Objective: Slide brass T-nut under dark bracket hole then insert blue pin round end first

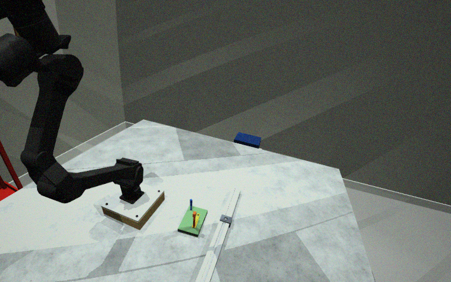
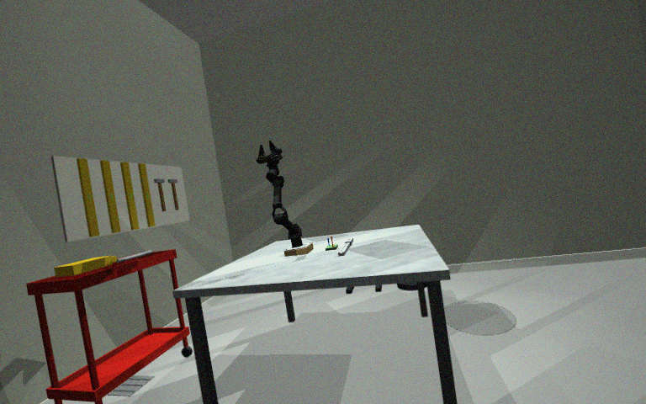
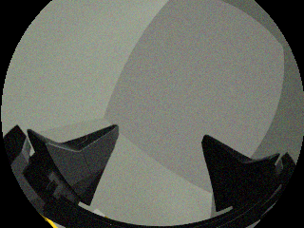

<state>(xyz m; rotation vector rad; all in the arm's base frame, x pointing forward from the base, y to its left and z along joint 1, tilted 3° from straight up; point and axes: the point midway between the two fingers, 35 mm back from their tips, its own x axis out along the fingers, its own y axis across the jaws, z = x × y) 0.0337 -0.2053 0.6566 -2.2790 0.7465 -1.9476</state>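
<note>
Raised high above the table (image 1: 266, 205) (image 2: 324, 266), pincer (image 2: 266, 148) (image 3: 162, 136) wide open, nothing held | orange handle (image 1: 194, 215) (image 2: 331, 240) upright on green tray (image 1: 186, 225) (image 2: 329, 247) | blue pin (image 1: 191, 204) (image 2: 328, 241) upright, same tray | rail (image 1: 207, 262) (image 2: 343, 248) near tray, dark bracket (image 1: 223, 218) across it.

The arm (image 1: 49, 116) (image 2: 277, 195) rises from its base in a bent, roughly upright stance, elbow and wrist joints stacked high above the surface. At its top the pincer (image 2: 266, 142) (image 3: 162, 136) points upward, its two dark fingers spread wide apart with nothing between them.
</note>
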